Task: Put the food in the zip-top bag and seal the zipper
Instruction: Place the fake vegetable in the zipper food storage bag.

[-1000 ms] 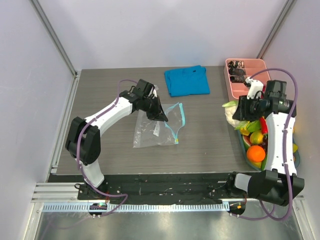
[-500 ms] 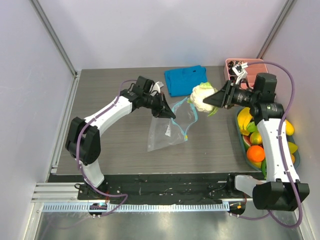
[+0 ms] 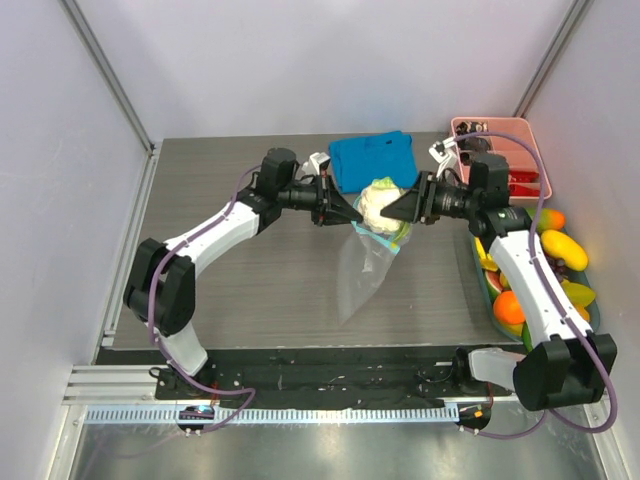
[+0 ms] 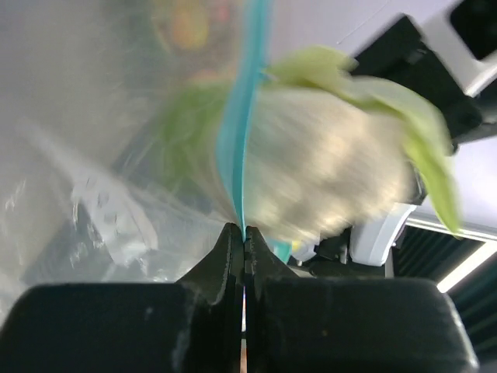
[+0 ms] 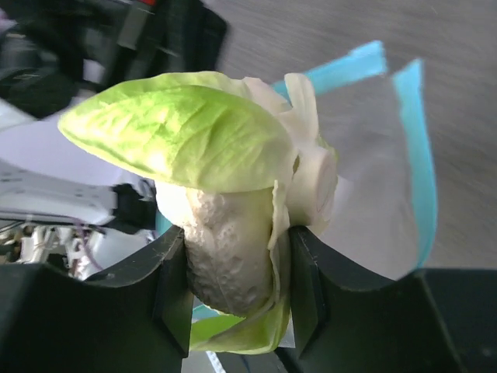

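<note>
My left gripper [image 3: 350, 214] is shut on the light-blue zipper [image 4: 247, 116] of the clear zip-top bag [image 3: 363, 275], which hangs below it above the table. My right gripper [image 3: 397, 212] is shut on a white cauliflower [image 3: 378, 203] with green leaves, held at the bag's mouth right against the left fingertips. In the right wrist view the cauliflower [image 5: 225, 249] sits between both fingers, with the bag [image 5: 373, 186] and its blue rim [image 5: 419, 155] behind it. In the left wrist view the cauliflower [image 4: 326, 163] is blurred and lies just past the strip.
More food fills a teal dish [image 3: 592, 318] at the right edge: an orange [image 3: 511, 306], yellow bananas [image 3: 560, 247] and green pieces. A pink tray [image 3: 510, 133] stands at the back right. A blue folded cloth [image 3: 373, 160] lies behind the grippers.
My right arm has carried the cauliflower leftward from the dish to the bag's mouth. My left arm has lifted the bag off the table and moved it right.
</note>
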Robot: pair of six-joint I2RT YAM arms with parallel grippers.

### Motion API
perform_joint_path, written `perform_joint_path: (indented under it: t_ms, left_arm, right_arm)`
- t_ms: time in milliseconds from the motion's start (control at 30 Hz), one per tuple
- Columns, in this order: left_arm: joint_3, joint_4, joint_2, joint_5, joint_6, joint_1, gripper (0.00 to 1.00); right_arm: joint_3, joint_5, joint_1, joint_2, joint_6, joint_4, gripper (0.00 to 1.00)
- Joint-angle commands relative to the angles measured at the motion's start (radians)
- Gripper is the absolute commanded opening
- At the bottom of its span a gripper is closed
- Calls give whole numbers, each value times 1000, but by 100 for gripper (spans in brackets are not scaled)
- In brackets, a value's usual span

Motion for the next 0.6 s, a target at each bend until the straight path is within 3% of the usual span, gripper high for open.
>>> perform_joint_path:
  t_ms: [0, 167, 333, 433, 467, 567]
  left_arm:
    - [-13, 182, -43, 72, -88, 8, 0]
    - [-17, 224, -28, 75, -98, 8, 0]
    - [-19, 240, -18, 90, -109, 7, 0]
    - [-28, 245, -24, 96, -103, 5, 0]
    - [-34, 246, -26, 95, -101, 5, 0]
    - [-46, 263, -34, 101, -104, 3, 0]
  right_arm:
    - [39, 211, 40, 60, -224, -260, 1]
    - [76, 343, 114, 63, -313, -354, 1]
    - [85, 342, 174, 80, -359, -357, 1]
    - [144, 335, 195, 102, -372, -374, 25]
    - [160, 335, 198, 105, -372, -377, 48]
    - [225, 338, 200, 111, -407, -406, 76]
